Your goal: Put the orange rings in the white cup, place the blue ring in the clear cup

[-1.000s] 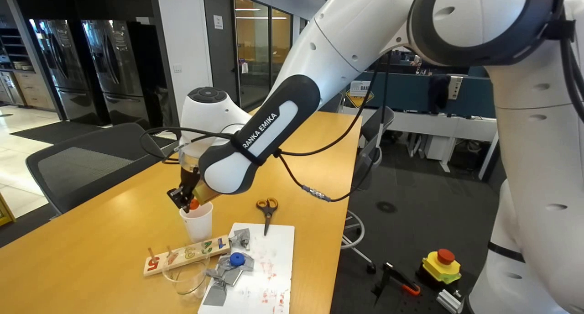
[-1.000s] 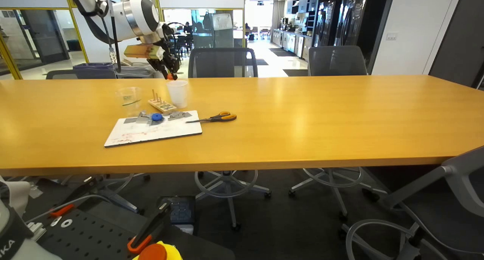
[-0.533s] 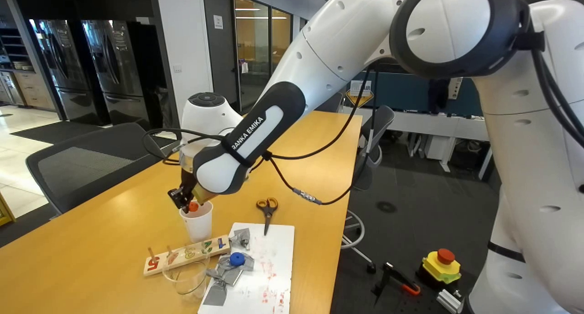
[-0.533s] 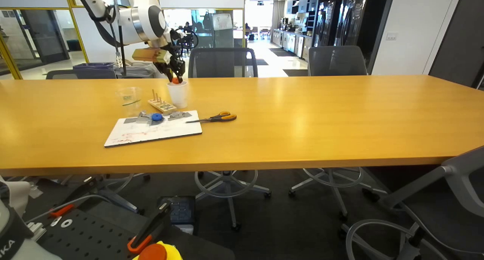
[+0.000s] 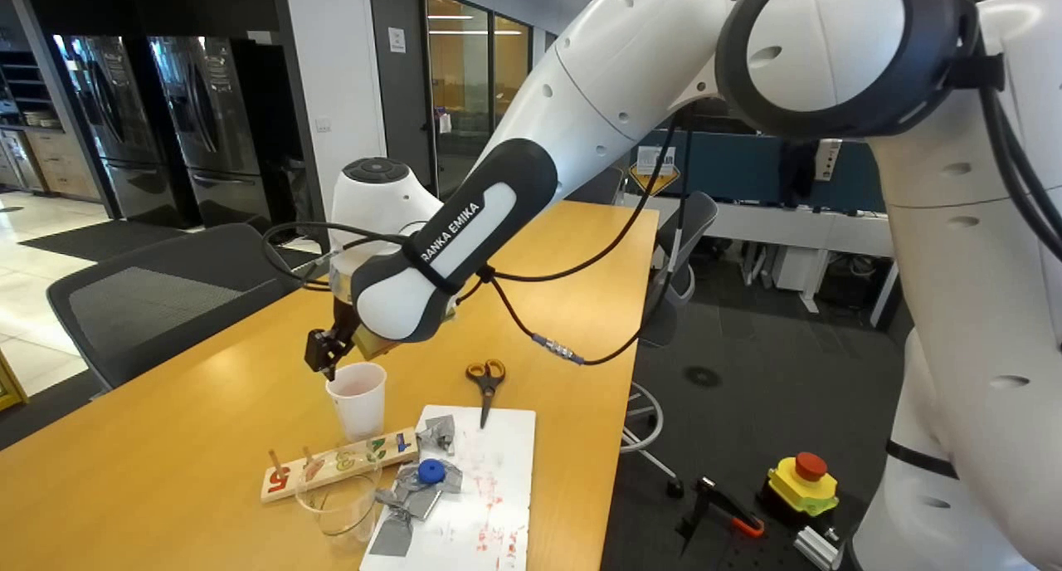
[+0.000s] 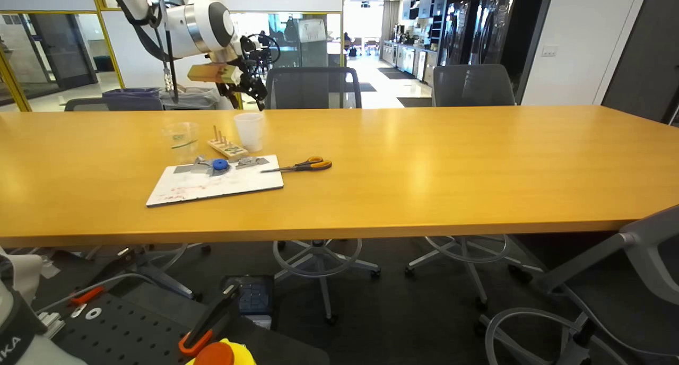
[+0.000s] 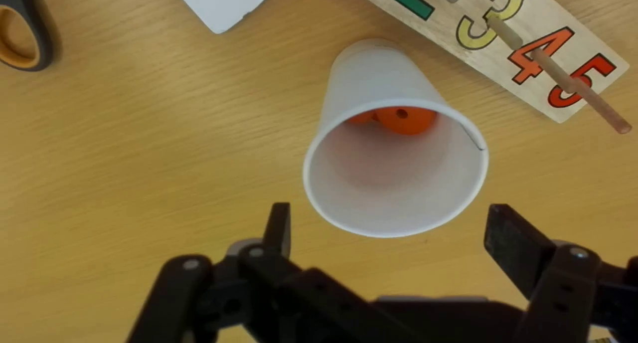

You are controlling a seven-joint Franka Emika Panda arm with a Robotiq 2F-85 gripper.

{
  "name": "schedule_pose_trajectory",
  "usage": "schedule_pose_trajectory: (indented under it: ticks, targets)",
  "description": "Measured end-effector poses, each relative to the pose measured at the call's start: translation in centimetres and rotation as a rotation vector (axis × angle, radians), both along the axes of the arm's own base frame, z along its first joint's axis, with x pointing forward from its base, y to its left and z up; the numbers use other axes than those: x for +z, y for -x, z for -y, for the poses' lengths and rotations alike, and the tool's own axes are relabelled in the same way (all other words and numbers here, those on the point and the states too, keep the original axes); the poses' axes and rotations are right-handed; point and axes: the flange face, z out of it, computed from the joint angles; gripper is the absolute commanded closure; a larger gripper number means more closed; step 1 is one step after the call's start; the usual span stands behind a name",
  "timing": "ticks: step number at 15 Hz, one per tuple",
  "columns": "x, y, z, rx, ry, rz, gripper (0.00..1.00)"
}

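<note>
Orange rings [image 7: 406, 119], at least 2 by our count, lie down inside the white cup [image 7: 376, 81]; 1 shows its hole, and the cup's rim hides part of its neighbour. We see the cup upright on the yellow-brown table [image 6: 477, 168]. In the wrist view the black gripper [image 7: 392, 231] is spread wide, its jaws well apart, and the cup's mouth shows between and past them. In both exterior views it hangs just by the cup's rim; whether it touches, we cannot tell.

On the Franka Emika Panda arm [image 5: 614, 73] we read "RANKA EMIKA", the start of the lettering cut off beside a black strap [image 5: 427, 270]. Near the cup, the wooden number board [image 7: 491, 61] gives us a green 2, a yellow 3, an orange 4 and a red 5, with wooden pegs [image 7: 600, 106] rising from it; in an exterior view its far end bears a blue mark too small for us to name.

We find the clear cup [image 6: 183, 142] standing near the board, its green marking too faint to read. The blue ring [image 5: 431, 471] sits on grey tape [image 5: 392, 538] on the whiteboard [image 5: 508, 438], whose red scribbles we cannot make out. Scissors [image 6: 305, 166] with black-and-orange handles lie with their blades across the whiteboard's edge.

Behind, a paper sheet [image 5: 397, 40] on the grey door [image 5: 406, 98] carries print too fine for us.
</note>
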Motion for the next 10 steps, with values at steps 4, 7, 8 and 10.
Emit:
schedule_pose_trajectory:
  ticks: [4,7,8,10]
  targets:
    - [1.4,2.3,1.0,-0.014,0.028,-0.042,0.00]
    - [1.9,5.4,1.8,-0.051,0.014,-0.111,0.00]
    - [1.9,6.5,1.9,-0.062,0.003,-0.142,0.00]
    - [1.7,8.5,1.9,-0.061,-0.030,-0.205,0.00]
